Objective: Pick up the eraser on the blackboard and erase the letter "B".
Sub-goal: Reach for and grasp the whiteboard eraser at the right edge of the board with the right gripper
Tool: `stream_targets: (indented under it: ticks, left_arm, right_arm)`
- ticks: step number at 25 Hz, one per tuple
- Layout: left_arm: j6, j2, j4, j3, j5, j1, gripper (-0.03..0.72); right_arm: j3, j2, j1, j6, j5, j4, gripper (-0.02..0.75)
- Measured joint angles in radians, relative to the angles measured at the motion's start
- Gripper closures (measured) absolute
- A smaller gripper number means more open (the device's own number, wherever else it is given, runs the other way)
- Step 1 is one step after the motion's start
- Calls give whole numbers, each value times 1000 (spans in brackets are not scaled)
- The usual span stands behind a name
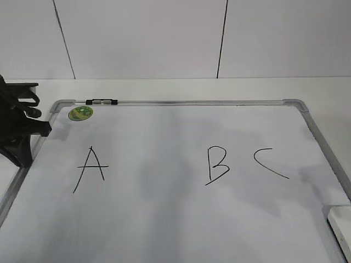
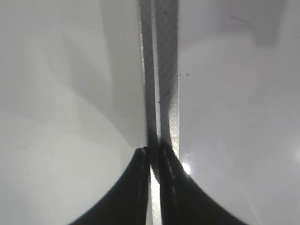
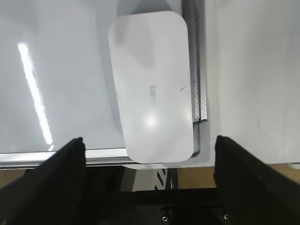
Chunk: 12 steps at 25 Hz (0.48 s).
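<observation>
The blackboard [image 1: 164, 219] is a white board with a silver frame, lying flat. The black letter "B" [image 1: 217, 164] is drawn right of its middle. The white eraser [image 1: 341, 227] lies at the board's near right corner. In the right wrist view the eraser [image 3: 150, 84] lies against the frame at the corner of the board [image 3: 56, 70]. My right gripper [image 3: 149, 139] is open and empty, its jaws spread wider than the eraser's near end. My left gripper [image 1: 44, 129] sits at the board's left edge. Its jaws [image 2: 152, 152] are shut, over the frame rail [image 2: 166, 70].
A black "A" [image 1: 90, 169] is at the left and a curved "C" [image 1: 270, 161] right of the "B". A round green sticker [image 1: 80, 113] and a small black clip [image 1: 102, 101] are at the far left corner. The table's front edge [image 3: 206, 176] lies below the eraser.
</observation>
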Motion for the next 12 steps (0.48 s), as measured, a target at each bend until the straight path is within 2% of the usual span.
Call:
stream_targets:
  ticks: [12]
  left_arm:
    - [0, 0, 0, 0, 0, 0, 666]
  right_arm:
    - [0, 204, 3, -2, -41, 7, 80]
